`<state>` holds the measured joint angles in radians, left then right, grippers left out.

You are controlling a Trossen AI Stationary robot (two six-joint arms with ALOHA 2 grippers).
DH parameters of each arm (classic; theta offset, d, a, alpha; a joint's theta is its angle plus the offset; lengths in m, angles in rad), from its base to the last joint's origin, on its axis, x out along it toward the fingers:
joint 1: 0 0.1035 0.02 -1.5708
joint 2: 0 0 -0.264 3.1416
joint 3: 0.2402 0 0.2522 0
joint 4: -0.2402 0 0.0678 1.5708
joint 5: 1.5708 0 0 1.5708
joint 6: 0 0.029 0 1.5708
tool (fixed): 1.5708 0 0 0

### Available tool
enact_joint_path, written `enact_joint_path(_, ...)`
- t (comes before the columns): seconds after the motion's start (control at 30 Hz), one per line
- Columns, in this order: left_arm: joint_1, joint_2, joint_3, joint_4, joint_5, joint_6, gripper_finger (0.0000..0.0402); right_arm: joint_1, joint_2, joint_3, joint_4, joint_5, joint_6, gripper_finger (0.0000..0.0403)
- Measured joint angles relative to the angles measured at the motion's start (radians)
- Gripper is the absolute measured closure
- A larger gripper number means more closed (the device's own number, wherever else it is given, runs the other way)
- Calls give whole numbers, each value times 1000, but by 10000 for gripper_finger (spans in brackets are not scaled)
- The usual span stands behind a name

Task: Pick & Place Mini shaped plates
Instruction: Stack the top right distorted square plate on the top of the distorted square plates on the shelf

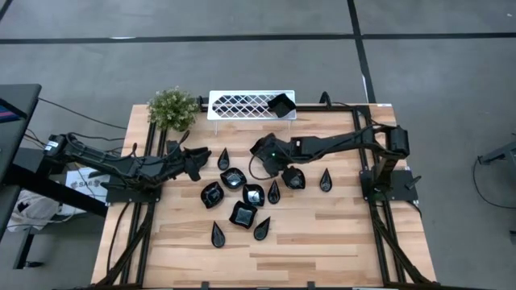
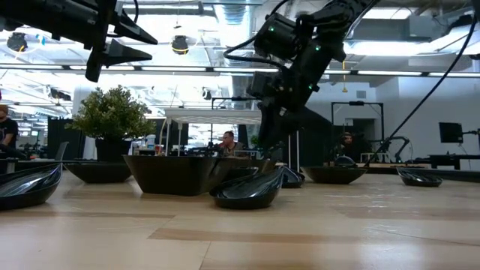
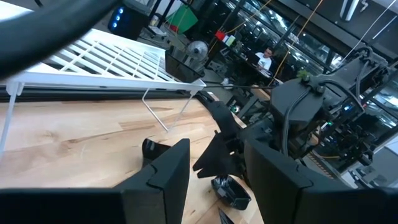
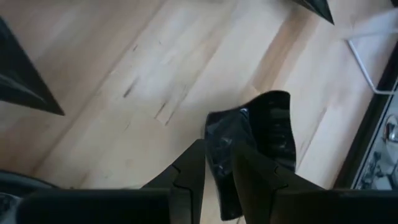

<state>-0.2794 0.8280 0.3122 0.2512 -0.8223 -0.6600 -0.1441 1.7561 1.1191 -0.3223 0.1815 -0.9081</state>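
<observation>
Over the counter: both arms are raised above the wooden counter [image 1: 322, 242], the pile of mini shaped plates [image 1: 242, 197] spread at its centre.
Right gripper: right gripper [image 4: 217, 165] is part open above 1 glossy black plate [image 4: 270, 134], not yet gripped and still lying on the wood, at about 1 o'clock of the pile.
Left gripper: left gripper [image 3: 217, 168] hangs with its fingers part open and nothing between them, at about 10 o'clock of the pile.
Tray: white lattice tray [image 1: 242, 105] stands at 12 o'clock on the far edge, with 1 square plate [image 1: 281, 105] already resting on its right end.
Plant: green potted plant [image 1: 172, 109] sits just beside the tray at 11 o'clock.
Step in hand: judged a reach, the plate not yet picked.
Next move: probably lowering to the plate and closing on it, then a gentle release on the tray beside the plate already there.
</observation>
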Motion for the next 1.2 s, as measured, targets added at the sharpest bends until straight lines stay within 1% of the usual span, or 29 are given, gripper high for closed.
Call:
enact_joint_path(0.07, 0, 0, 0, 0, 0, 0, 247, 0, 0, 0, 2, -10, -16, 330)
enact_joint_path(0.2, 0, 0, 0, 0, 0, 0, 247, -9, 0, 0, 2, -75, -19, 330)
enact_joint_path(0.33, 0, 0, 0, 0, 0, 0, 247, -21, 0, 0, 1, -88, -19, 330)
enact_joint_path(0.47, 0, 0, 0, 0, 0, 0, 247, -49, 0, 0, 7, -161, -20, 330)
enact_joint_path(0.53, 0, 0, 0, 0, 0, 0, 247, -60, 0, 0, 22, -174, -40, 330)
enact_joint_path(0.63, 0, 0, 0, 0, 0, 0, 247, -74, 0, -1, 21, -181, -70, 330)
enact_joint_path(0.83, 0, 0, 0, 0, 0, 1, 247, -81, 18, -2, 15, -182, -71, 329)
enact_joint_path(0.93, 0, 0, 0, 0, 0, 1, 247, -72, 36, 0, 34, -181, -70, 323)
enact_joint_path(0.97, 0, 1, 0, 0, 0, 1, 247, -69, 40, -3, 27, -178, -64, 319)
enact_joint_path(1.03, 0, 4, -1, -1, 1, 1, 247, -61, 50, -1, 76, -153, -63, 308)
enact_joint_path(1.1, 0, 9, -2, 2, 0, 0, 247, -58, 45, -1, 90, -135, -63, 294)
enact_joint_path(1.2, 0, 15, -2, 1, 0, 0, 247, -59, 45, -1, 91, -135, -73, 271)
